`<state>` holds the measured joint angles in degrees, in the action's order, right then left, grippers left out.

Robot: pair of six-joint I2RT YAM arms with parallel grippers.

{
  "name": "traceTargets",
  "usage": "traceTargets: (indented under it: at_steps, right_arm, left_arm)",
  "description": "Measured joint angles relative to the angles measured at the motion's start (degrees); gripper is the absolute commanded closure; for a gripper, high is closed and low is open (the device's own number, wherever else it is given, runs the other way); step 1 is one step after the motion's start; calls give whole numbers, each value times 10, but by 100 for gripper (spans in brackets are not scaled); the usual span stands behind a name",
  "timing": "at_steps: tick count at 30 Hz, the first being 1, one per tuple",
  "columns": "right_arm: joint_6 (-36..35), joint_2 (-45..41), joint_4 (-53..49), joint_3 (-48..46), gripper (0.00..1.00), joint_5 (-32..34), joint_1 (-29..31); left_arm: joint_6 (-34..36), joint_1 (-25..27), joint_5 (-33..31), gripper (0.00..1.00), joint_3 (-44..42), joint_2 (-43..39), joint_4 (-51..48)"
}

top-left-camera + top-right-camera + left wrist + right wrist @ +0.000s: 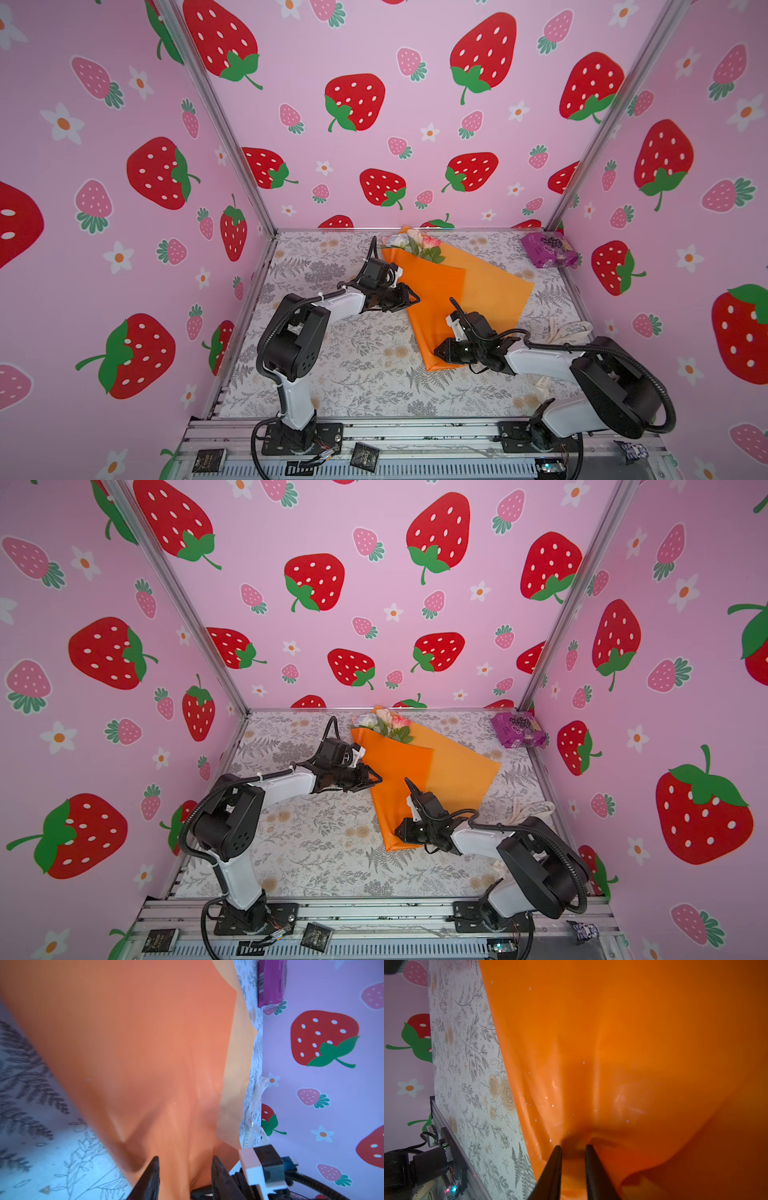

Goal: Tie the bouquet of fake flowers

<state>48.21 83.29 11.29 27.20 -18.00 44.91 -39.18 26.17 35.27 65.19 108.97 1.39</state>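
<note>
Both grippers sat at the bouquet [436,307], which lay on the floral table cover [353,365] with its flower heads [415,242] toward the back wall and its narrow end toward the front. At that narrow end the right gripper [573,1147] was clamped on the orange wrapping paper [633,1043]. In its wrist view the two black fingers [554,1167] stood close together, with the sheet puckered into the slit between them and creases fanning away from the tips. The left gripper [185,1159] met the paper's left edge about halfway up the bundle. Its fingers [149,1178] stood further apart with orange paper filling the gap, but I could not tell whether they pressed on it or only straddled it. In both top views one flap was folded over the stems, while the rest of the sheet spread flat to the right. A purple packet [546,249] lay in the far right corner, well apart from the paper, and a pale ribbon [575,326] lay on the cover beyond the right arm.
</note>
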Motion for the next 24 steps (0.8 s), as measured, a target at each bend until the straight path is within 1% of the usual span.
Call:
traceTargets:
  at_steps: [2,6,14,18,24]
  right_arm:
    - [0,0,0,0,78,1,0]
    - [0,0,-2,0,79,5,0]
    - [2,3,-1,0,81,8,0]
    - [1,5,0,1,81,7,0]
    - [1,12,3,6,81,6,0]
  left_arm:
    - [2,-4,1,62,16,26,-3]
    - [3,-14,4,62,35,59,2]
    - [1,-66,28,62,91,127,21]
    - [-1,-91,38,62,138,162,23]
    - [-26,-126,50,63,186,204,34]
